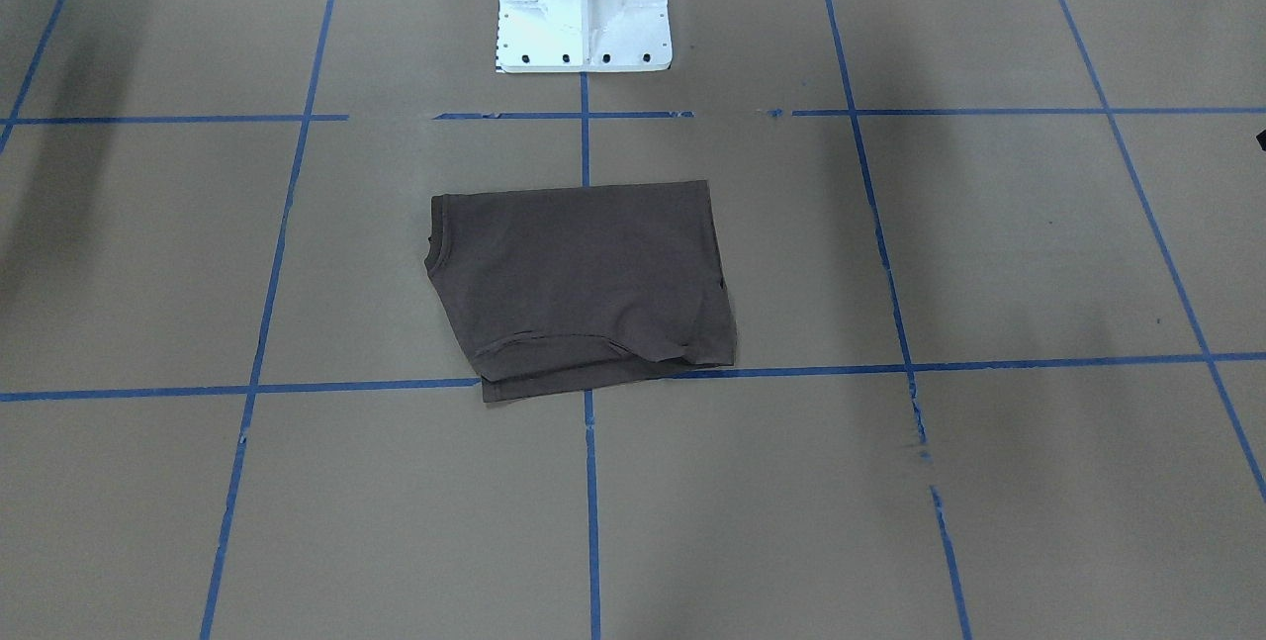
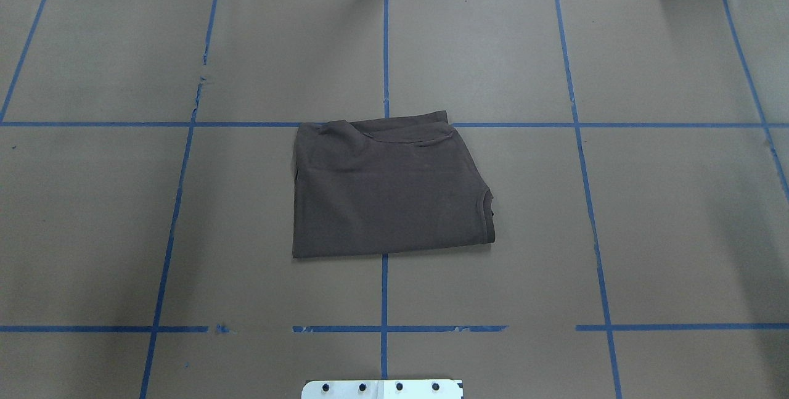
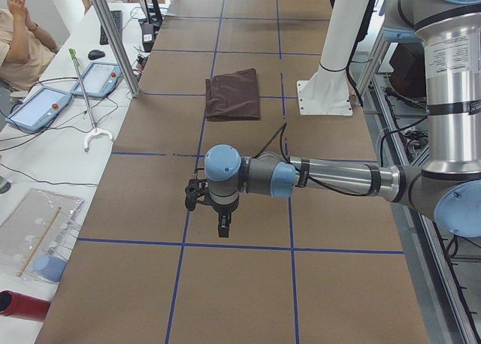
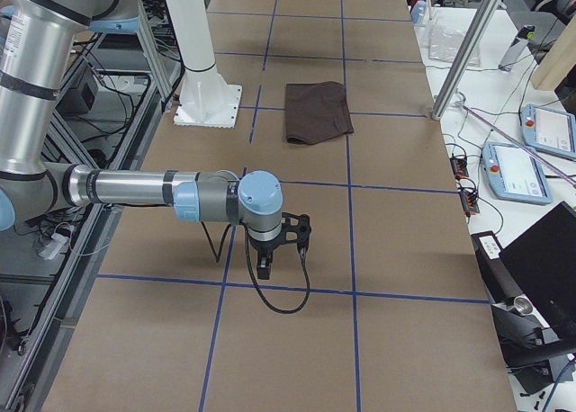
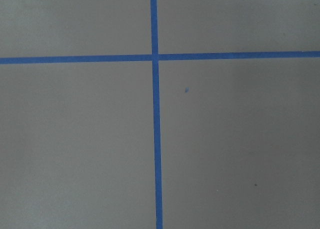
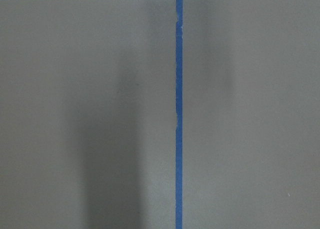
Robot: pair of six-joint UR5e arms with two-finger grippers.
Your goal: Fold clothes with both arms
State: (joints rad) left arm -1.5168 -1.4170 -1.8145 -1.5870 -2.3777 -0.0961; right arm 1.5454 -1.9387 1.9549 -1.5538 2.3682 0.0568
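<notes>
T-shirt (image 1: 584,284), dark brown, lies folded into a rough rectangle near the middle of the bench (image 2: 616,232), flat on the brown paper cover and across the central line of the blue tape grid (image 2: 384,47); it sits in front of the white bolted pedestal (image 1: 584,7), apart from it; its ribbed collar (image 2: 487,201) shows at the edge on the robot's right, and a narrower folded layer lies along the edge farthest from the robot; neither arm touches the cloth; the left arm (image 3: 338,179) reaches out level over the bench towards the end on the robot's left, well apart from the shirt, and the left end effector (image 3: 224,230) hangs from its wrist, pointing down over the paper; the right arm (image 4: 135,189) stretches out likewise towards the opposite end, with the right end effector (image 4: 263,270) pointing down above the paper beside a tape line; each shows only in a side view, so whether either is released or clenched I cannot tell; the left wrist camera sees only bare paper with two tape lines crossing; the right wrist camera sees paper, a tape line and soft shadows; a person (image 3: 22,43) sits at a side table past the bench edge, near two tablet-like control panels (image 3: 37,107)
</notes>
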